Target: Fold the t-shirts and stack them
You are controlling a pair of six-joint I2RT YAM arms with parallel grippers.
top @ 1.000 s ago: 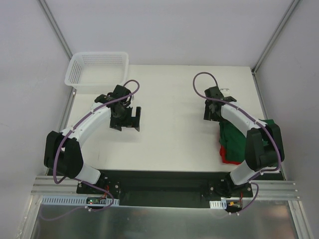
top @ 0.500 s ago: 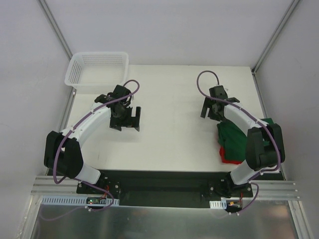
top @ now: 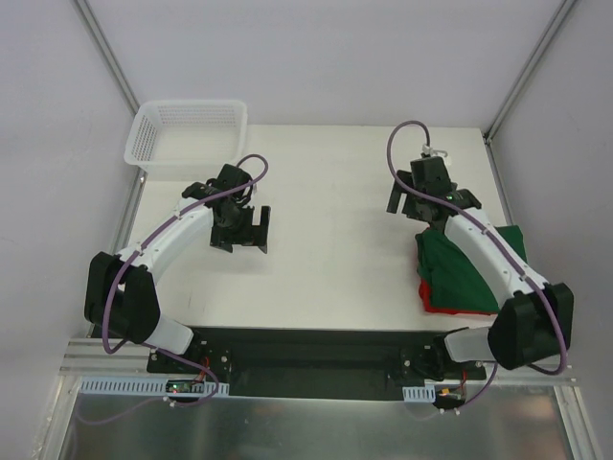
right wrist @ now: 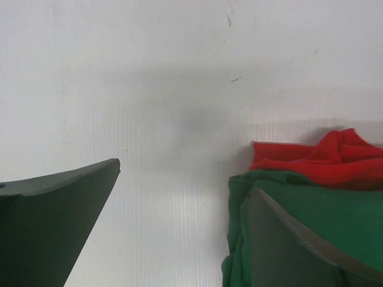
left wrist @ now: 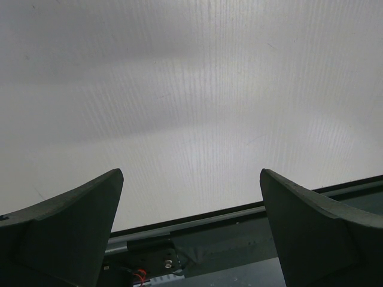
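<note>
White table (top: pixel 335 268); left gripper (left wrist: pixel 190 171), right gripper (right wrist: pixel 184 176) wide apart, empty, the right near stacked t-shirts (top: pixel 460 278).

Light comes evenly from overhead, diffuse and bright. The white counter (top: pixel 326 278) shows only faint, soft-edged shadows. Seen up close it turns hazy and washed out, crossed by pale grey bands. The left gripper (left wrist: pixel 190 171) and right gripper (right wrist: pixel 185 176) loom dark, their near edges blurred.
</note>
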